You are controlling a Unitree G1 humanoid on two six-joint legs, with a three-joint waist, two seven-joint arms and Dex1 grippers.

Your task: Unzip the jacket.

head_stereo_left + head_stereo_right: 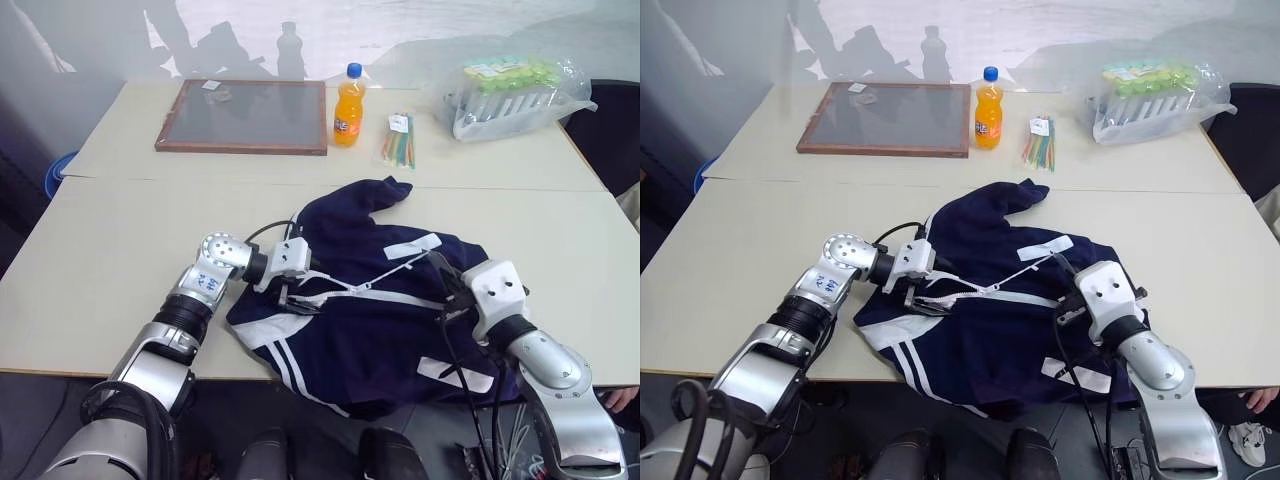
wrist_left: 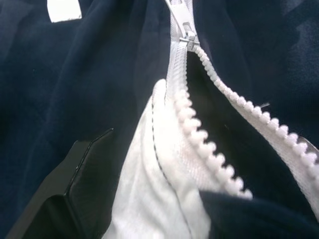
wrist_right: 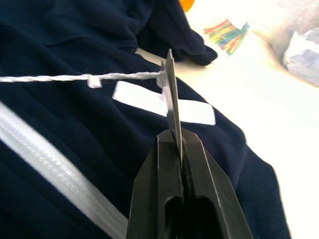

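The navy blue jacket (image 1: 360, 335) lies crumpled on the near part of the table, its white zipper running across the front. The zipper slider (image 2: 187, 39) sits partway along, and the teeth have parted on the side toward my left gripper. That left gripper (image 1: 291, 297) is open at the jacket's white collar end; one black finger (image 2: 75, 189) rests beside the white fabric there. My right gripper (image 3: 174, 135) is shut on the end of a white string, and the string (image 3: 60, 78) runs taut from there toward the slider.
At the back of the beige table (image 1: 120, 250) stand a wood-framed board (image 1: 245, 115), an orange soda bottle (image 1: 348, 105), a bundle of coloured sticks (image 1: 398, 140) and a clear bag of tubes (image 1: 510, 95). A seam crosses the tabletop behind the jacket.
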